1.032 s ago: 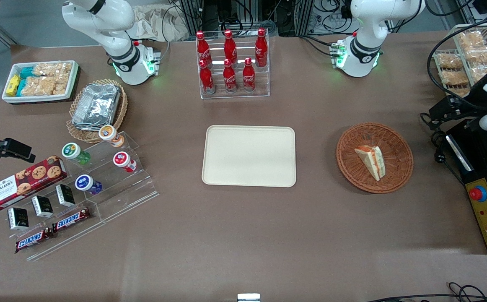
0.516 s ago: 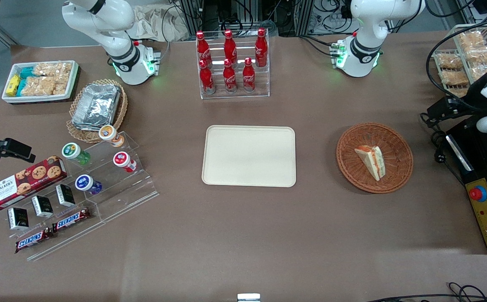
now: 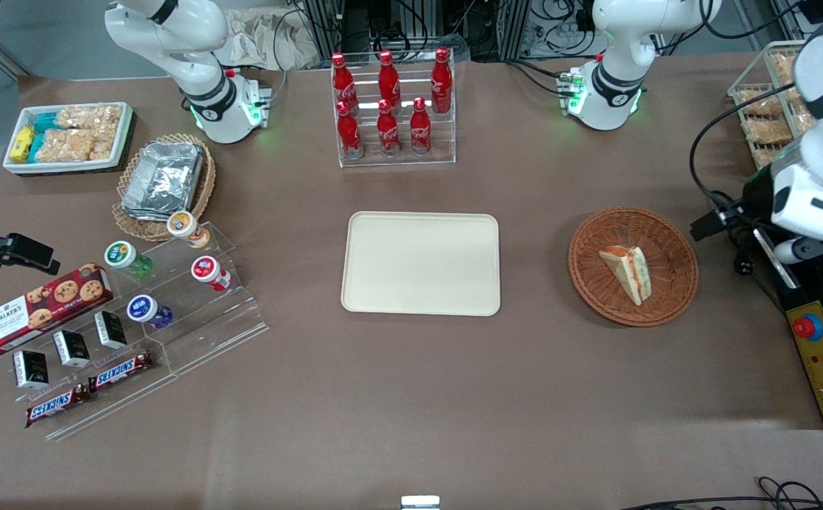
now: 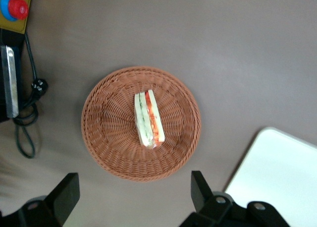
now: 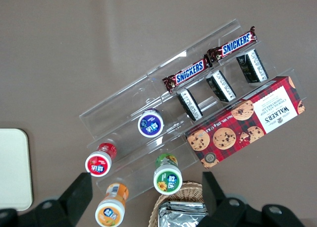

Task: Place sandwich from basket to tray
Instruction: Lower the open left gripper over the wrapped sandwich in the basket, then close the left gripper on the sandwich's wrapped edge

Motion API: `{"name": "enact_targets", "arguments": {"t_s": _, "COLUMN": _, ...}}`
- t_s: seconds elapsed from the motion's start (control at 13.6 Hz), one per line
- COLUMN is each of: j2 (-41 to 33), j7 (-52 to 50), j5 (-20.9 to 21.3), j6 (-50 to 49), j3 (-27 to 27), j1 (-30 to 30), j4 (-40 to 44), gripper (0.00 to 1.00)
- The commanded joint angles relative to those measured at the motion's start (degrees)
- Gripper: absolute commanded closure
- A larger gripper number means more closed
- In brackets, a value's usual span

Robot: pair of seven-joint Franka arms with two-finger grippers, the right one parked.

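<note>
A triangular sandwich [image 3: 626,272] of pale bread with red and green filling lies on its side in the round reddish-brown wicker basket [image 3: 588,280]. The left wrist view looks down on the same sandwich [image 4: 149,119] in the middle of the basket [image 4: 106,133]. My gripper [image 3: 744,234] hangs high above the table beside the basket, toward the working arm's end. It is open [image 4: 133,195] with nothing between its fingers [image 4: 67,193]. The cream tray [image 3: 421,263] lies bare at the table's middle, and one corner of the tray [image 4: 277,177] shows in the wrist view.
A rack of red cola bottles [image 3: 390,106] stands farther from the camera than the tray. A yellow box with a red stop button [image 3: 808,327], cables and a wire rack of snack bags [image 3: 765,113] crowd the working arm's end. Snack displays [image 3: 135,304] fill the parked arm's end.
My arm has come down, bringing the gripper lower. The sandwich, basket and tray have not moved.
</note>
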Motion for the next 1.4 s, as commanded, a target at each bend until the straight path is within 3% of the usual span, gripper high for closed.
{"name": "enact_targets", "arguments": {"t_s": 0.0, "j2": -6.62, "j7": -6.97, "j5": 2.18, "j6": 13.29, "j3": -0.21, "j1": -0.20, "j4": -15.95, "gripper": 0.00}}
{"name": "enact_targets", "arguments": {"t_s": 0.66, "j2": -0.57, "j7": -18.31, "j5": 2.72, "j6": 32.48, "j3": -0.55, "j1": -0.82, "j4": -28.90, "gripper": 0.00}}
{"name": "enact_targets", "arguments": {"t_s": 1.33, "j2": 8.13, "j7": -18.41, "j5": 2.80, "j6": 49.19, "j3": -0.73, "j1": -1.43, "j4": -36.64, "gripper": 0.00}}
